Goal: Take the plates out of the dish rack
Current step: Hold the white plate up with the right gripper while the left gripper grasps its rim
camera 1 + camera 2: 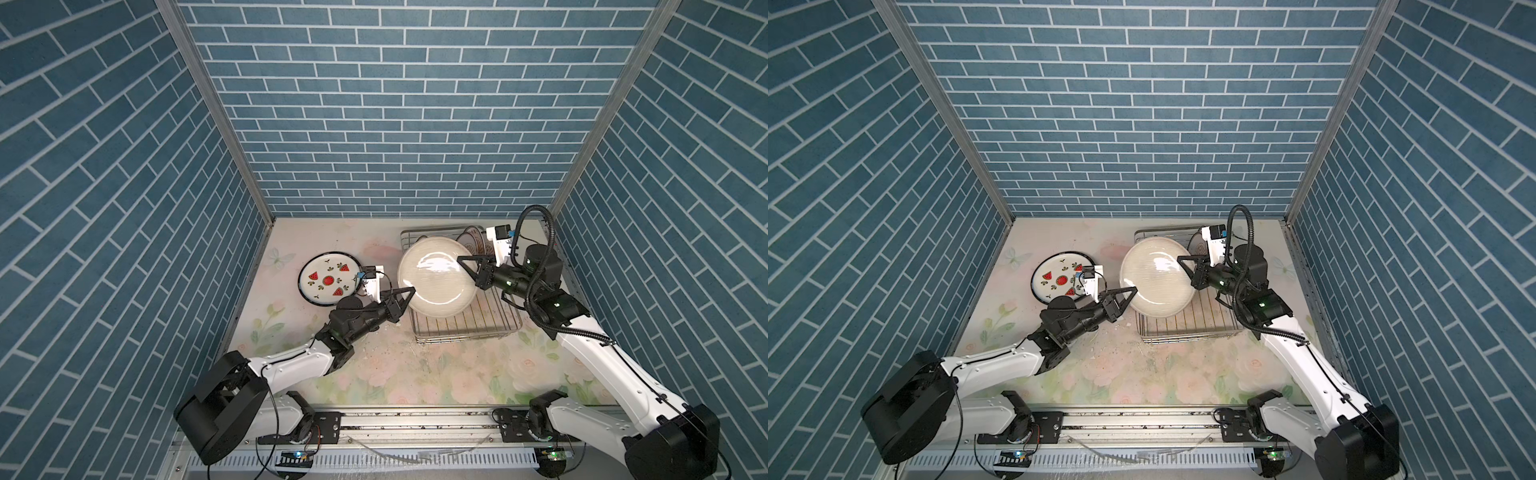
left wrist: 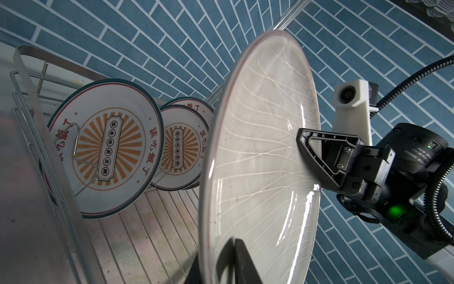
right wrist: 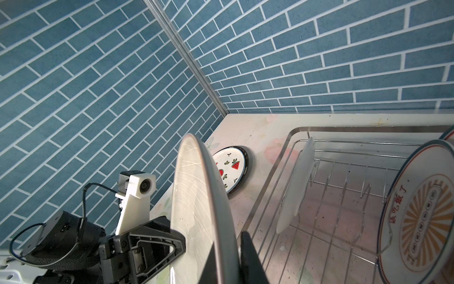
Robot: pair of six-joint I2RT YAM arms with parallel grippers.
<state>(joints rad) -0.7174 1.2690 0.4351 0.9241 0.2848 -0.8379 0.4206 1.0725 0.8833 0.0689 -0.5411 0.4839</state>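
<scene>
Fingers [image 2: 317,147] of the right gripper [image 1: 460,261] are pinched together on the right rim of the large plate [image 1: 436,282], one against its glossy veined face, the other behind it. Left gripper [image 1: 411,289] meets the same plate at its near-left rim; in the left wrist view its dark fingers [image 2: 243,260] sit one on each side of the rim, closed onto it. The plate hangs tilted between the two arms, face toward the top views, over the left half of the dish rack [image 1: 469,328] and past the rack's left edge. Its lower edge does not touch the wire floor. The rack sits toward the far right corner of the bench [image 1: 374,374]. Sunburst plates [image 2: 110,147] stand leaning in the prongs at the rack's far right end, at least three in a row. One white plate [image 3: 297,184] stands edge-on between prongs near the rack's far left corner. The watermelon plate [image 1: 328,280] lies flat on the bench, left of the rack and apart from it, toward the left edge.
</scene>
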